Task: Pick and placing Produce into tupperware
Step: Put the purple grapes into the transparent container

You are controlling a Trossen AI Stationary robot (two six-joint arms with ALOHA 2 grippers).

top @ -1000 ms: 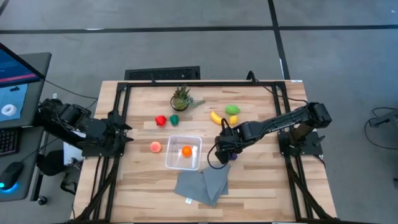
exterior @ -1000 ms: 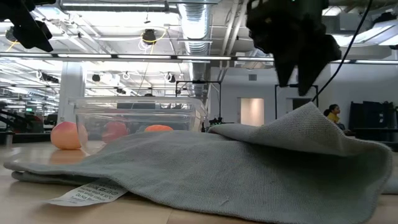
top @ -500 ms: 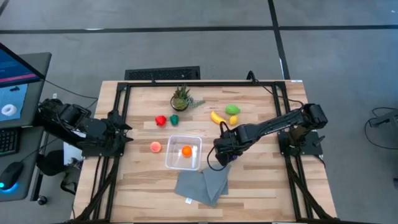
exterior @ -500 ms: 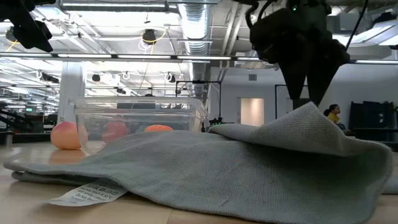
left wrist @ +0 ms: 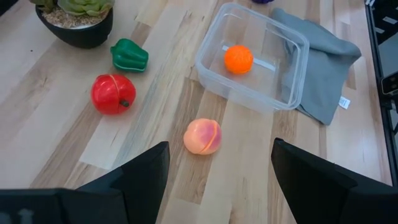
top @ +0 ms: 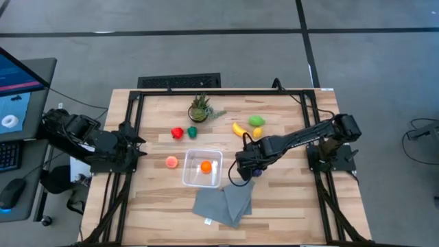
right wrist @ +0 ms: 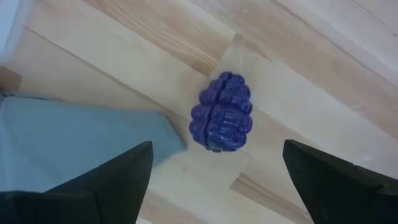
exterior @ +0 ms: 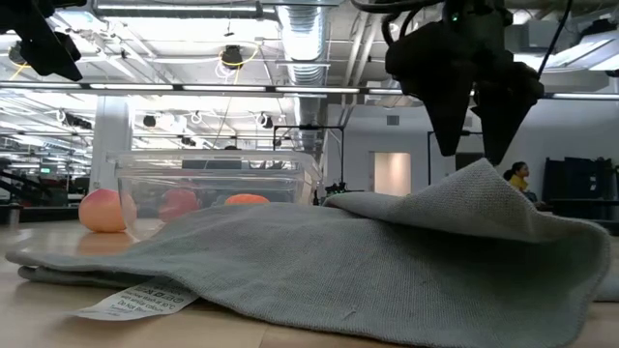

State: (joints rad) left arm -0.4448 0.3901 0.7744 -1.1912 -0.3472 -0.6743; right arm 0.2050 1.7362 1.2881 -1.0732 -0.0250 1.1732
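My right gripper [right wrist: 214,186] hangs open, pointing down over a purple grape cluster [right wrist: 222,112]. The cluster lies on the wood beside a corner of the grey cloth [right wrist: 74,137], clear of both fingers. In the high view this gripper [top: 247,167] is just right of the clear tupperware [top: 190,180], which holds an orange fruit [top: 206,166]. A peach [top: 171,162], a red tomato [top: 177,132], a green pepper [top: 193,132], a banana [top: 239,130] and a lime-green fruit [top: 256,121] lie on the table. My left gripper [left wrist: 217,186] waits open at the left edge.
A spiky potted plant [top: 199,108] stands at the far middle. The folded grey cloth [top: 223,204] lies near the front edge, its raised fold [exterior: 484,193] in front of my right gripper [exterior: 472,145]. Bare wood lies right of the grapes.
My right gripper has opened: in the low view its fingertips stood close together and now stand well apart. It has stayed above the grapes.
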